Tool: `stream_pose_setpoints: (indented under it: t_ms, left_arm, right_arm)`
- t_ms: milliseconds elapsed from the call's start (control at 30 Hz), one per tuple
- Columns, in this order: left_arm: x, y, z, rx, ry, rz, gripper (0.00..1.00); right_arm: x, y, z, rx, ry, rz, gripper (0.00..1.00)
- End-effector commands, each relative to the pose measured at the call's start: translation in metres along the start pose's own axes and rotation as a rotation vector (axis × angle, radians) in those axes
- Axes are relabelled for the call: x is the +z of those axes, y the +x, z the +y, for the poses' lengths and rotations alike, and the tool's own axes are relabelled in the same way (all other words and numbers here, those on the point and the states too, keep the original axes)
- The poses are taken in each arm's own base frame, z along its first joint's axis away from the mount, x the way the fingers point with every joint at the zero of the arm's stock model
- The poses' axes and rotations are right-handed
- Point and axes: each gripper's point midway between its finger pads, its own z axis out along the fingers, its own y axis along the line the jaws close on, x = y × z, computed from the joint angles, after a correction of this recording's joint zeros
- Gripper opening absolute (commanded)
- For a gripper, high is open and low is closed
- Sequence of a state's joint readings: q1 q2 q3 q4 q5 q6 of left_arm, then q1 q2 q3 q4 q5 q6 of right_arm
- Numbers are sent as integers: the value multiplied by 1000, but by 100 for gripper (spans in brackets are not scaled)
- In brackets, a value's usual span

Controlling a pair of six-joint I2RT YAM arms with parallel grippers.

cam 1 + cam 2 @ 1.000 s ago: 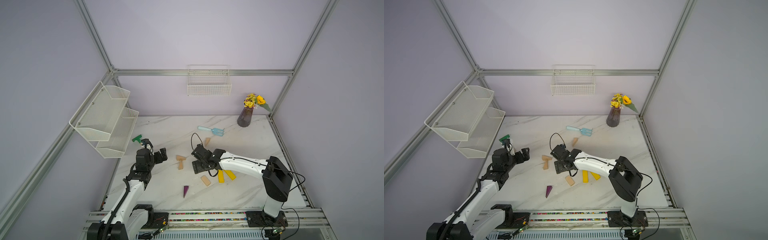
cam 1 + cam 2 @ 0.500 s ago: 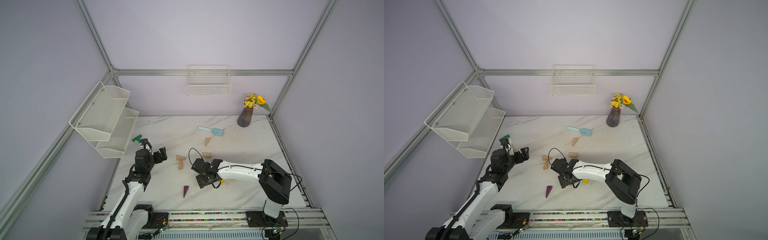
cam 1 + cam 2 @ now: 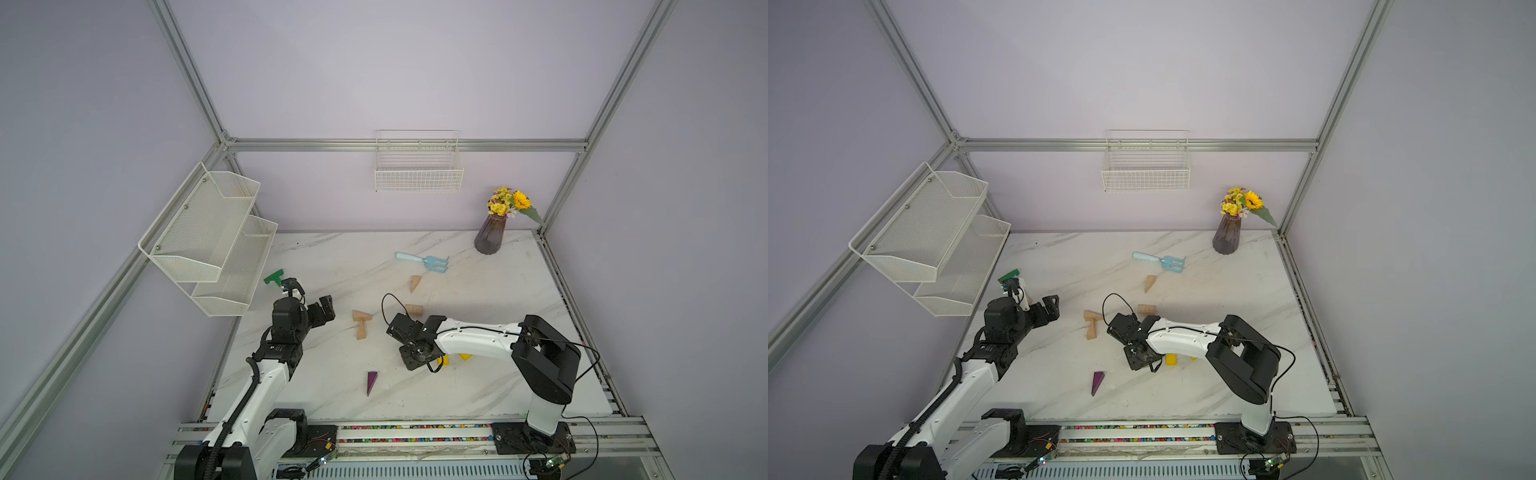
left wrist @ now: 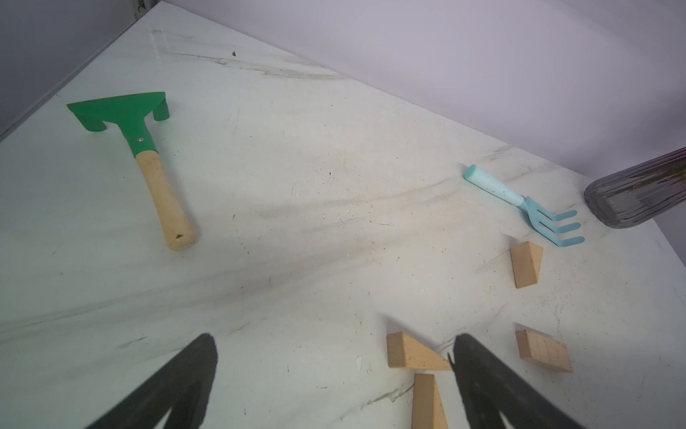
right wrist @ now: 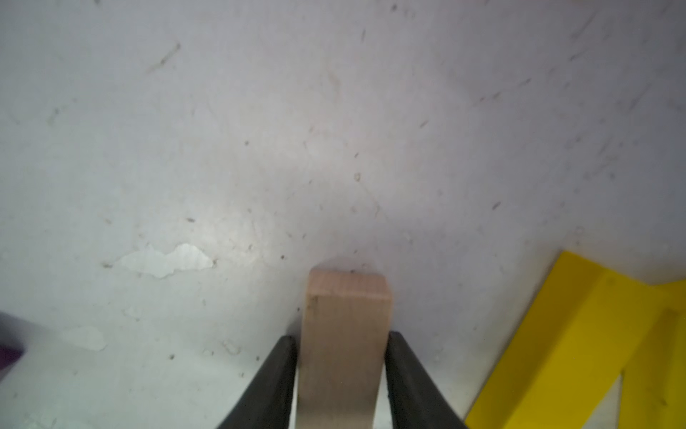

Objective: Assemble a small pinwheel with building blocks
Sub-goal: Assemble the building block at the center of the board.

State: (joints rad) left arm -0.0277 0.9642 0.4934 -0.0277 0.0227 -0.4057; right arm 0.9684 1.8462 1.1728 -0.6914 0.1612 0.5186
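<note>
The building blocks lie scattered on the marble table and no pinwheel shows. My right gripper [image 5: 341, 345] points down near the table's front and is closing on a tan rectangular block [image 5: 347, 315], which still rests on the table. Two yellow bars [image 5: 579, 334] lie right beside it. A purple wedge [image 3: 371, 381] lies nearer the front. Two tan wedges [image 3: 360, 322] touch at mid-table, with a second tan block [image 3: 414, 309] and a third wedge [image 3: 414, 283] behind. My left gripper [image 4: 334, 345] hovers open and empty, left of the wedge pair.
A green-headed hoe [image 4: 122, 111] lies at the left edge under the wire shelf [image 3: 216, 241]. A light-blue rake [image 3: 424, 262] and a vase of flowers [image 3: 490, 237] stand toward the back. A wire basket [image 3: 417, 174] hangs on the back wall.
My right arm swung from mid-table toward the front and came down over the tan block beside the yellow bars. Its jaws began closing onto that block. The left arm barely moved.
</note>
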Motion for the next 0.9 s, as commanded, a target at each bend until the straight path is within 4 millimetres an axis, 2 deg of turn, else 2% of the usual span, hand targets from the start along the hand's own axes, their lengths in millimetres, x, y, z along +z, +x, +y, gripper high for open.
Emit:
stream_pose_setpoints:
  t_ms: [0, 133, 267, 367, 467, 533, 700, 767, 867]
  left_arm:
    - [-1, -20, -11, -19, 33, -56, 100]
    - [1, -21, -11, -23, 32, -56, 100]
    - [2, -22, -11, -27, 30, -60, 100]
    - [2, -21, -10, -28, 26, -59, 100]
    - [1, -21, -9, -28, 22, -59, 100]
    - [1, -20, -8, -28, 20, -59, 100]
    - [-1, -20, -9, -28, 22, -55, 100]
    - [-2, -20, -9, -28, 23, -58, 100]
    - [-4, -20, -9, -22, 23, -63, 100]
  right_arm:
    - [16, -15, -16, -49, 53, -14, 37]
    - [21, -39, -19, -75, 46, -48, 31]
    - [21, -62, -12, -126, 32, -93, 28]
    - [24, -69, -6, -174, 14, -108, 27]
    - [24, -72, -9, -190, 35, -113, 27]
    - [17, -75, -12, -174, 37, -127, 30]
    - [-14, -84, -15, -91, 9, -180, 57]
    - [-20, -81, -18, -71, 18, -172, 62]
    - [-28, -71, -24, -38, 23, -153, 64]
